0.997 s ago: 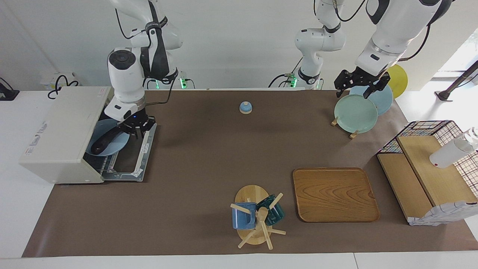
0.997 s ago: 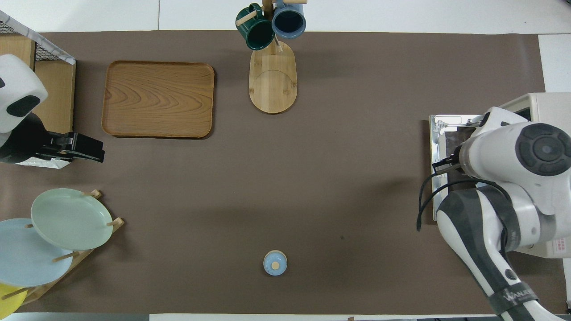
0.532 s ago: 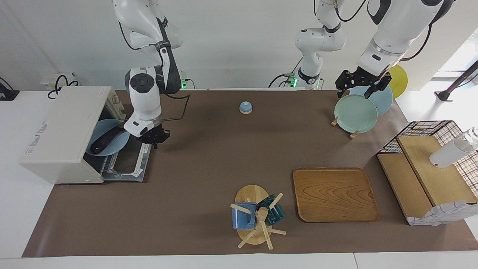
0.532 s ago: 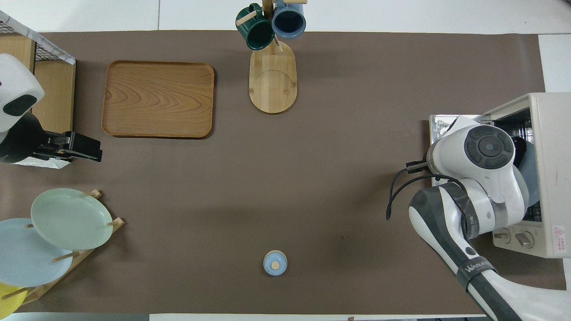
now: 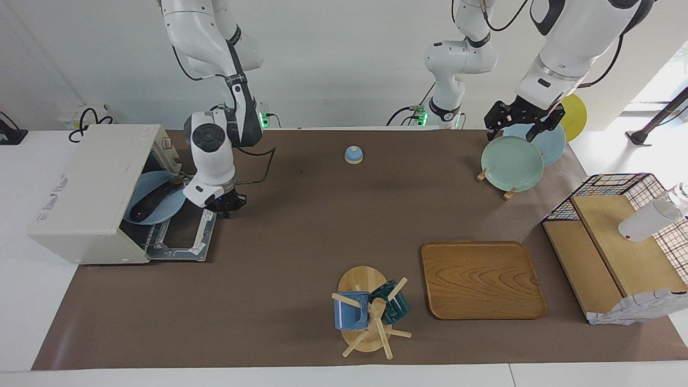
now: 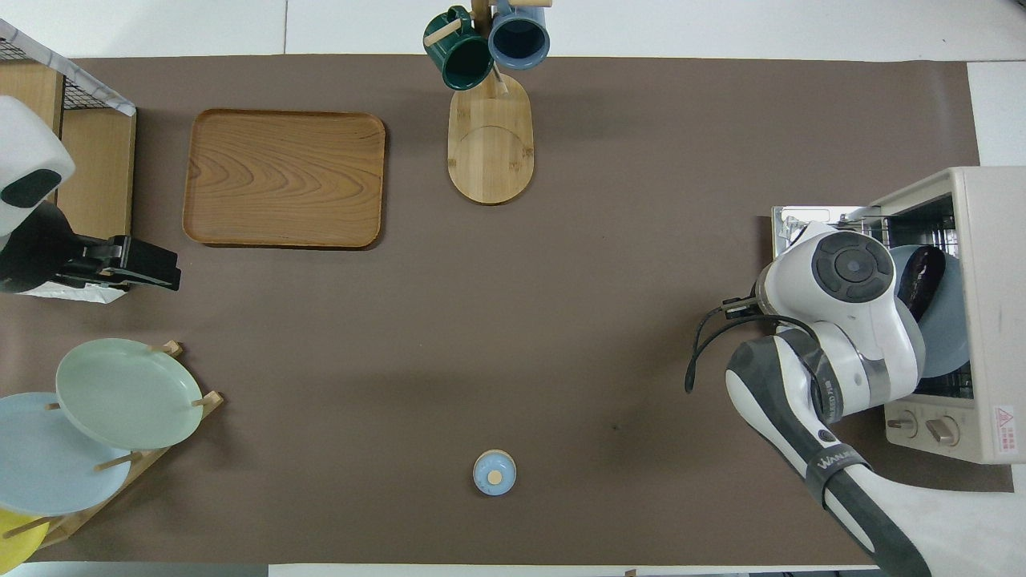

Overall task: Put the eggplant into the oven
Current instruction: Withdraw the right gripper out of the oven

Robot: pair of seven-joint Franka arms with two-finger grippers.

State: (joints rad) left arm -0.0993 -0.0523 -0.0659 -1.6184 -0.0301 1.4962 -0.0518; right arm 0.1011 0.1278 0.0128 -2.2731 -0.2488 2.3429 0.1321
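The cream-white oven (image 5: 91,183) stands at the right arm's end of the table with its glass door (image 5: 185,236) dropped open. The dark purple eggplant (image 5: 153,200) lies on a light blue plate (image 5: 148,181) inside the oven opening; it also shows in the overhead view (image 6: 920,276) on the plate (image 6: 950,332). My right gripper (image 5: 226,205) is low over the table beside the open door, apart from the eggplant and holding nothing; in the overhead view its own wrist hides it. My left gripper (image 5: 520,122) is open and empty over the plate rack, waiting.
A small blue bell (image 5: 353,155) sits near the robots. A rack with green, blue and yellow plates (image 5: 511,163), a wooden tray (image 5: 482,279), a mug tree (image 5: 371,314) and a wire basket with a shelf (image 5: 618,242) stand elsewhere.
My right gripper has closed and drawn back out of the oven opening, over the door to the table beside it. The eggplant stays on the plate inside. The left arm barely moved.
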